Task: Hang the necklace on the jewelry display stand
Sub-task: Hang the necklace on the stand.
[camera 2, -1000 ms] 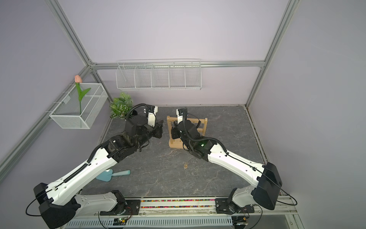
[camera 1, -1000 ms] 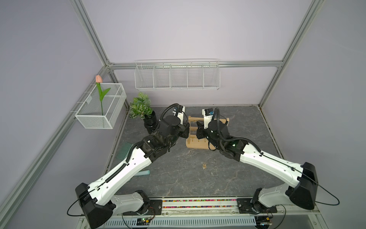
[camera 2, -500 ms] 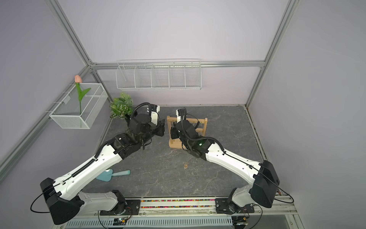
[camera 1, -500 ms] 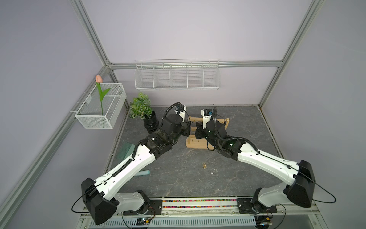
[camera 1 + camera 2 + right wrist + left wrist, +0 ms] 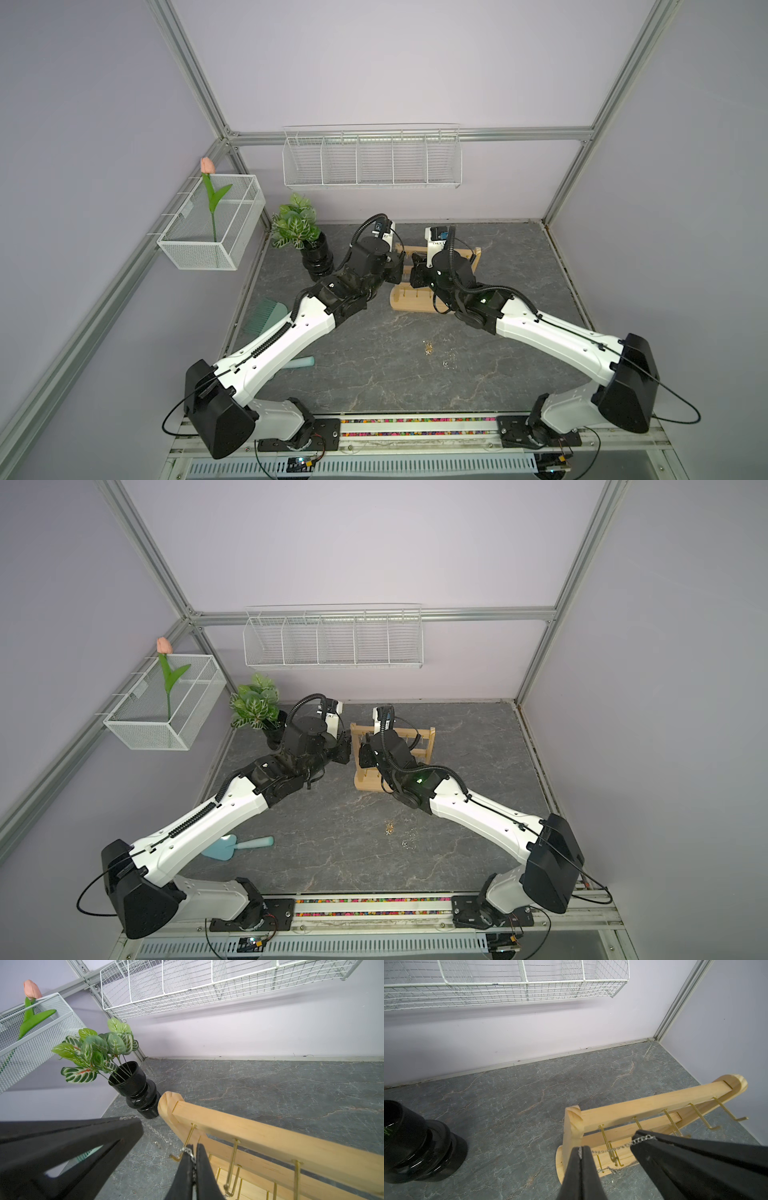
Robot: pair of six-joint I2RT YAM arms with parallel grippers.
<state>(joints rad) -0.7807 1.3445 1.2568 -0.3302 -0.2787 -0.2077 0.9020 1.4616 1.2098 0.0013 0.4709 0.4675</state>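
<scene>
Surroundings first: a black vase (image 5: 318, 262) with fake striped leaves is parked left of the jewelry display stand (image 5: 411, 301), clearly apart from it. A white wire basket (image 5: 372, 166) is hung on the far wall, and a mesh basket (image 5: 195, 255) with a pink tulip (image 5: 207, 165) is hung on the left wall. A green comb (image 5: 266, 316) and a teal trowel (image 5: 224, 848) are seen lying near-left on the counter (image 5: 374, 382). A few tiny gold bits (image 5: 429, 349) are scattered in the near middle, well apart from the stand.

The stand is made of pale smooth wood, with flat crossbars, rounded upright tops and thin gold hooks (image 5: 702, 1119). The vase is glossy and ribbed, and the counter is dark grey with marble veining.

The necklace (image 5: 641, 1139), a fine silver chain, is pinched by both hands, each closed tight on it. It's strung from the left hand (image 5: 580, 1152) to the right hand (image 5: 194, 1153) at the stand's left end, just beside the top bar's first hook. Whether it's caught on that hook can't be made out.
</scene>
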